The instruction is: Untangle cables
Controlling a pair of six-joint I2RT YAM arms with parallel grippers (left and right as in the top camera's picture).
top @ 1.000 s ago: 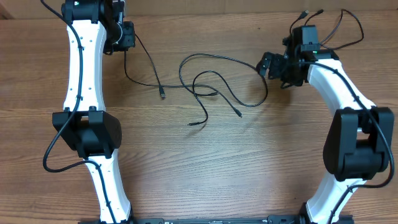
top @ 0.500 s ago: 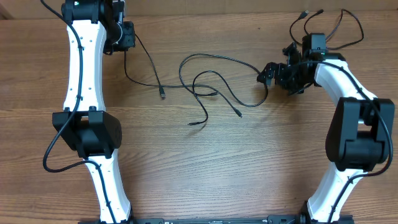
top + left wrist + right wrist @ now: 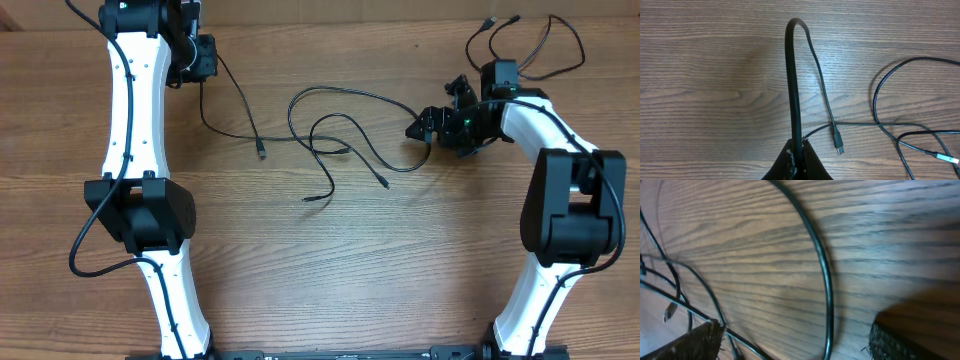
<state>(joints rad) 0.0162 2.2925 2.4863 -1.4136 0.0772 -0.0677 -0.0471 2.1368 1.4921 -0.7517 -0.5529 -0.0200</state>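
The left fingers, at about 10 o'clock on the wooden surface, are pressed together on a black cable. In the left wrist view it rises from between them, arches over and drops as a thinner strand to a small plug lying flat on the wood.

The right fingers, near 2 o'clock, stand wide apart with nothing in their hold. A cable strand curves along the surface through the gap between them; whether it touches either finger cannot be told.

The cables lie in loose, crossing loops just toward 12 o'clock from the centre, between the two arms. Their right-hand bend reaches the right fingers. One plug end trails toward 6 o'clock, and a second plug end lies near it at its 2 o'clock.

One more thin cable is looped on its own at 1 o'clock, beyond the right arm.
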